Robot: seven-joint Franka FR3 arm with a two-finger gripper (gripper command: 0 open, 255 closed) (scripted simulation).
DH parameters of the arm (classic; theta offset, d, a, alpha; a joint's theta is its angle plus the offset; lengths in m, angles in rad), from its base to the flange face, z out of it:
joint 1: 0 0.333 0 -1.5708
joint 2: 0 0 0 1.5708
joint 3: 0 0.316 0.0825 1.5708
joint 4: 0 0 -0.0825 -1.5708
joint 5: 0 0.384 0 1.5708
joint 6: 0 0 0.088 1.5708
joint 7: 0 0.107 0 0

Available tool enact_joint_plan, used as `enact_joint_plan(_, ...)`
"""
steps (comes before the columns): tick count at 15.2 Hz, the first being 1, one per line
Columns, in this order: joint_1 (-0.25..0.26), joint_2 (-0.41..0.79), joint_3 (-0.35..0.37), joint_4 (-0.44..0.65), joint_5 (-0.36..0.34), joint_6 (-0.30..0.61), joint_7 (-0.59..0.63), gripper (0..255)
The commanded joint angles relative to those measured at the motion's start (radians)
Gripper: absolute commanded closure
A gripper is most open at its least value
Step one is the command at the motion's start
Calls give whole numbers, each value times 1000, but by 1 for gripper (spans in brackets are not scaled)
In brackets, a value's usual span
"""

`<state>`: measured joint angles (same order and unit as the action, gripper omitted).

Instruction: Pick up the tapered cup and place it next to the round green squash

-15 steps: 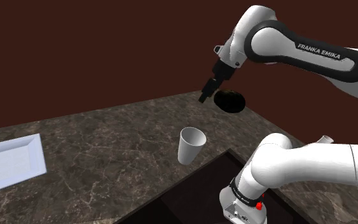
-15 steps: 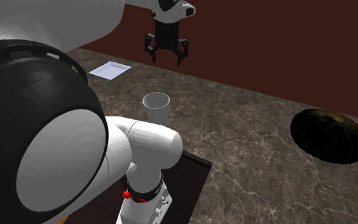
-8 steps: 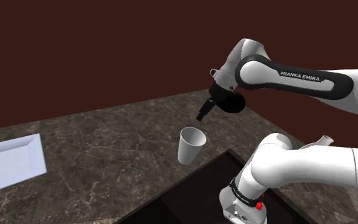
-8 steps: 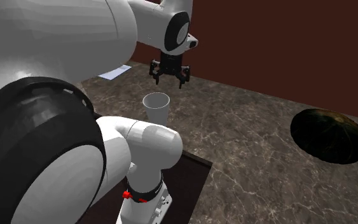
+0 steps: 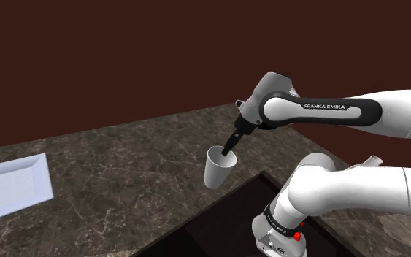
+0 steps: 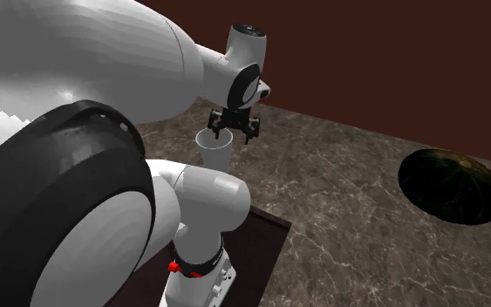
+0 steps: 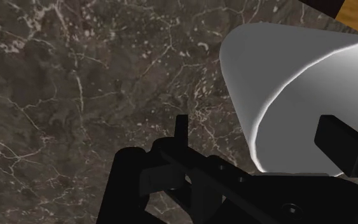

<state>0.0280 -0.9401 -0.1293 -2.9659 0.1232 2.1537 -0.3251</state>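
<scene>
Straddling the rim of the white cup point(image 7: 279, 70), the spread fingers point(image 7: 181, 130) stand one inside, one outside.

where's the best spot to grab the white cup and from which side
Take the cup by its rim wall, straight down from above, fingers astride it, one inside, one outside. It stands upright with its mouth open and widens upward, so the rim is probably the easiest hold.

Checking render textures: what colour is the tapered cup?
Plain white tapered cup, clearest in shoulder view.
</scene>
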Motion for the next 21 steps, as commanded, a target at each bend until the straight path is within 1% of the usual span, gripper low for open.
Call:
enact_joint_plan(1, 8, 18, 3, -20, 7, 40, 0, 0)
enact_joint_plan(4, 17, 48, 4, -41, 15, 92, -3, 0)
enact_joint_plan(11, 17, 48, 4, -41, 15, 92, -3, 0)
enact_joint_plan(12, 17, 48, 4, -41, 15, 92, -3, 255)
enact_joint_plan(21, 17, 48, 3, -41, 15, 92, -3, 255)
